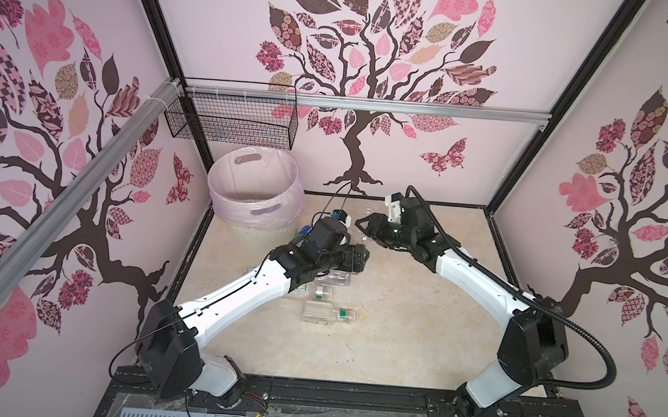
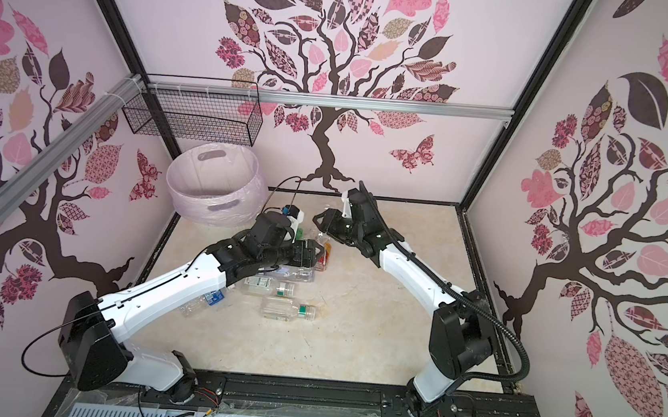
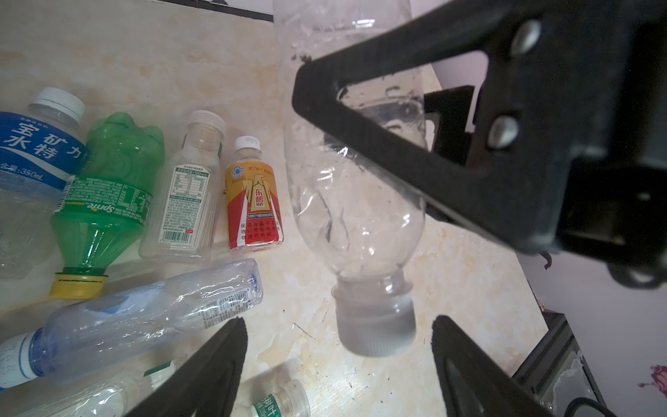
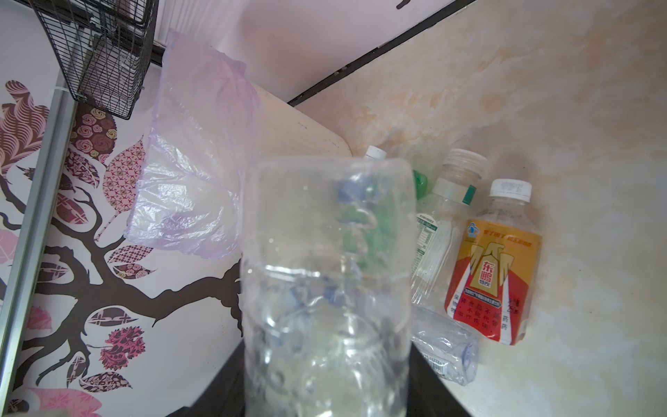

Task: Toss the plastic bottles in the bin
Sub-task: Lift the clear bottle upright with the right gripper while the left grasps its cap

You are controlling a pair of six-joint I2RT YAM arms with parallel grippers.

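My right gripper is shut on a clear crumpled bottle and holds it above the floor. The left wrist view shows this bottle hanging cap down. My left gripper is open, one finger on each side of the white cap without touching it. In both top views the two grippers meet near the middle. On the floor lie a green Sprite bottle, an orange-red one, a green-white labelled one and a blue-labelled one. The pale lined bin stands at the back left.
A black wire basket hangs on the rail above the bin. More clear bottles lie beside and under the left arm. A clear bottle lies well below my left finger. Walls and a black frame close the floor in.
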